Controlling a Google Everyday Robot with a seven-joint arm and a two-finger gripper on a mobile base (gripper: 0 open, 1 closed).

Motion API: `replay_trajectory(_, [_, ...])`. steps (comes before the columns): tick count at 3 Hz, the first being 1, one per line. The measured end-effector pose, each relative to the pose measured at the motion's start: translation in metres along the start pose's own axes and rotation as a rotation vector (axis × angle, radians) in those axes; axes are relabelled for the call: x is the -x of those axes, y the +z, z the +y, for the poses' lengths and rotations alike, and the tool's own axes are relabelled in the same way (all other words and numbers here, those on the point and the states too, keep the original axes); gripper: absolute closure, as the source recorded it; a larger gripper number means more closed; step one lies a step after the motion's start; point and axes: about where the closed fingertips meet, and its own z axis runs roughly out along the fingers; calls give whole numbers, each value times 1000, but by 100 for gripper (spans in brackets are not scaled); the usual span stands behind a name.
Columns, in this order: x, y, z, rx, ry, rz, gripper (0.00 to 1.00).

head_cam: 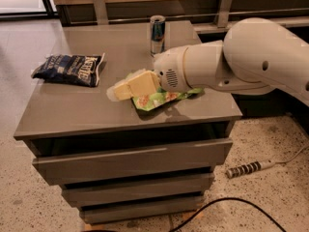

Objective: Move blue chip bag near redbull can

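The blue chip bag (pixel 70 69) lies flat on the left side of the grey cabinet top (pixel 87 110), dark navy with white lettering. The redbull can (pixel 157 34) stands upright near the back middle of the top. My gripper (pixel 118 91), cream-coloured at the end of the white arm (pixel 251 57), hovers over the middle of the top. It sits to the right of the chip bag, apart from it, and in front of the can. It holds nothing that I can see.
A bright green snack bag (pixel 161 98) lies under the wrist, mostly covered by the arm. The cabinet has drawers (pixel 130 161) below. A power strip (pixel 248 168) and a black cable (pixel 231 204) lie on the speckled floor at the right. A wooden wall with metal brackets runs behind.
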Motion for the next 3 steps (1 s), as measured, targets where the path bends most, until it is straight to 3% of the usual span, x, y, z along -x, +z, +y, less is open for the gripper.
replay_trajectory(1, [-13, 34, 11, -4, -11, -1, 0])
replay_trajectory(2, [-21, 64, 12, -44, -37, -1, 0])
replay_trajectory(3, [-21, 93, 0, -128, -77, -7, 0])
